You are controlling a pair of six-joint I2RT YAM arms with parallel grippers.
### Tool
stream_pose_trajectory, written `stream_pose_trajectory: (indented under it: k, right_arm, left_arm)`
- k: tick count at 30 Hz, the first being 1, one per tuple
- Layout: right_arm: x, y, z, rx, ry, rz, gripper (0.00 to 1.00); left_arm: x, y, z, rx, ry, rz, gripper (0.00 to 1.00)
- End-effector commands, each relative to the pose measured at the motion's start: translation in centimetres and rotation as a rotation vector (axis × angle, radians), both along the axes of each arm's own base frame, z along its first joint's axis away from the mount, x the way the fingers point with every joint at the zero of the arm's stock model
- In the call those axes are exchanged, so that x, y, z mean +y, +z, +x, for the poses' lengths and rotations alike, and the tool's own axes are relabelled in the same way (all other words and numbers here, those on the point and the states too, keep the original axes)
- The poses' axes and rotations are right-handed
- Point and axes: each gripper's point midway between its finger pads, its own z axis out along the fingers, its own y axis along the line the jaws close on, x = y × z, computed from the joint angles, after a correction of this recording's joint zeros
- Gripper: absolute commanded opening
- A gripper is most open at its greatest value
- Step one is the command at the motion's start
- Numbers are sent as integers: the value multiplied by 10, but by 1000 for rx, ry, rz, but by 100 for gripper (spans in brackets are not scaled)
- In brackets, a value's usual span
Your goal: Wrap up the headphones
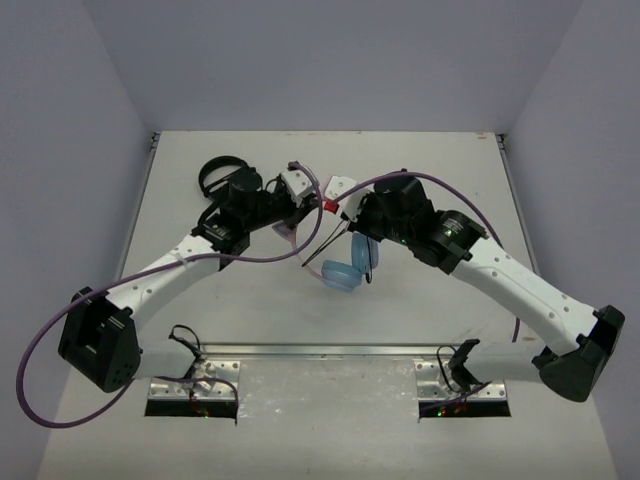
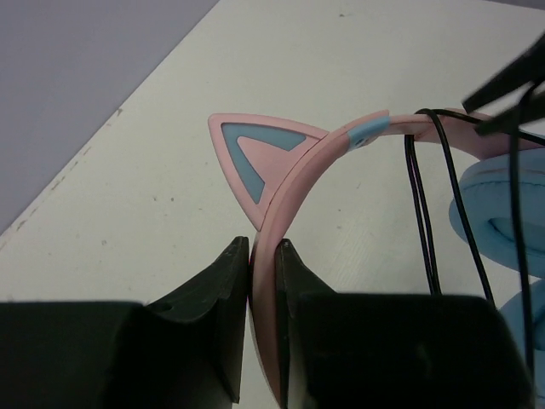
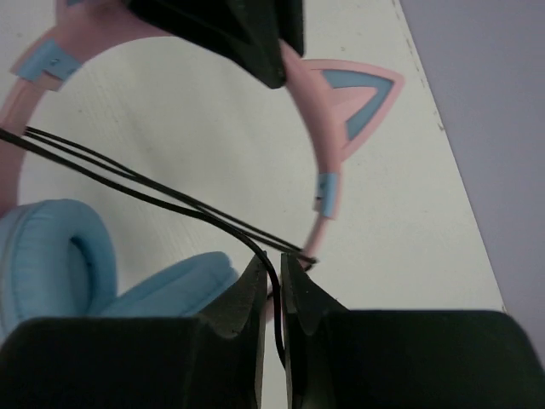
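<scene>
While the left gripper [image 2: 261, 249] clamps the headband [image 2: 336, 143] beside its cat ear [image 2: 255, 158], holding the headphones [image 1: 347, 268] between both grippers, the right gripper [image 3: 272, 262] has its jaws nearly together, pinching the cable [image 3: 128, 181], whose strands run from them crosswise over the band.

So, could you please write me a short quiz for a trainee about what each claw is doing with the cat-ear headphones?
1. True or false: the left claw is clamped on the pink headband.
2. What passes between the fingers of the right claw? A) the black cable B) a cat ear C) a cloth
3. Fill in: the ear cups are light ____.
Key: 1 true; 2 A; 3 blue.
</scene>
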Motion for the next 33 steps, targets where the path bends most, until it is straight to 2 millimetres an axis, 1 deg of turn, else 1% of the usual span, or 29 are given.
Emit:
stream_pose_trajectory:
  k: [1,3,5,7,10,12,13,15,17,20,23,25,26,27,30,33]
  right_arm:
    - [-15,51,31,-172,-122,125,10]
    - [-20,53,36,-179,-151,135,8]
    - [-22,54,42,-178,-168,148,3]
    - [-22,52,44,-165,-168,147,1]
    - [-25,42,50,-151,-181,130,1]
    - [-35,40,59,-175,-236,120,1]
    - [-39,40,63,-185,-255,116,2]
    - [-52,46,73,-227,-317,124,10]
    - [-58,47,77,-243,-333,118,14]
    - [-61,43,80,-237,-336,114,12]
    - [-63,39,81,-229,-339,120,10]
    - [-64,32,80,-219,-340,119,9]
    - [-64,31,80,-209,-336,130,6]
    - [-64,24,79,-195,-334,129,3]
    - [-69,14,80,-182,-355,136,2]
    - [-77,10,83,-161,-383,167,1]
  left_arm:
    - [-10,27,-6,-69,-87,-23,0]
    - [-10,23,-4,-56,-83,-13,0]
    - [-10,21,-2,-51,-85,-9,0]
    - [-12,18,-3,-39,-97,-6,0]
    - [-13,20,-4,-35,-104,-3,0]
    - [-11,23,-4,-46,-102,-1,0]
    - [-10,22,-4,-44,-102,0,0]
    - [-9,24,-7,-59,-115,11,1]
    - [-9,22,-9,-54,-129,20,0]
    - [-12,22,-13,-48,-157,22,0]
    - [-12,26,-14,-58,-161,13,0]
    - [-9,28,-9,-54,-122,0,0]
    - [-8,31,-7,-55,-113,-16,0]
    - [-7,32,-6,-53,-107,-23,0]
    - [-4,37,-1,-42,-90,-46,0]
    - [0,41,1,-38,-81,-63,0]
